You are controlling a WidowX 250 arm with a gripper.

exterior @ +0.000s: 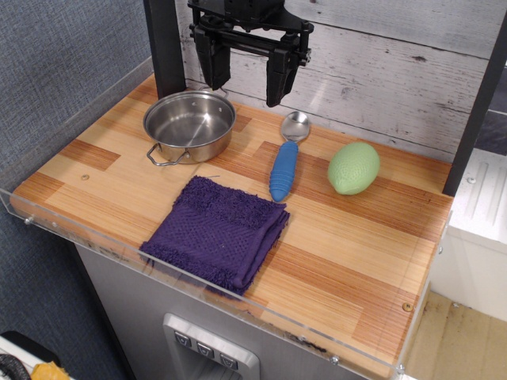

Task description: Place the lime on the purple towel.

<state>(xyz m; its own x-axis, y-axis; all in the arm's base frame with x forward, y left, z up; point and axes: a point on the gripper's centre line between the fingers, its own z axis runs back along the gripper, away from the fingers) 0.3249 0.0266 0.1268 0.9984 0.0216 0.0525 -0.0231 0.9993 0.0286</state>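
In the only view, a camera looks down from the front onto a wooden table [348, 261] with a clear plastic rim along its near edge. The gripper [247, 79] hangs above the back of the table, in front of a wall of pale grey boards; its two black fingers [280, 75] point downward with a wide gap between them, and nothing is held there. The lime [353, 168] lies on the bare wood at the right side of the table, well apart from the gripper and resting a little tilted, with one pointed end toward the front left. The purple towel [218, 230] lies folded near the front middle of the table, and nothing is on top of it. Between the lime and the towel there is a spoon [285, 158] with a thick blue handle and a metal bowl, the bowl end turned to the wall. A steel pot [189, 125] stands at the back left, empty, with its wire handle pointing to the front left.
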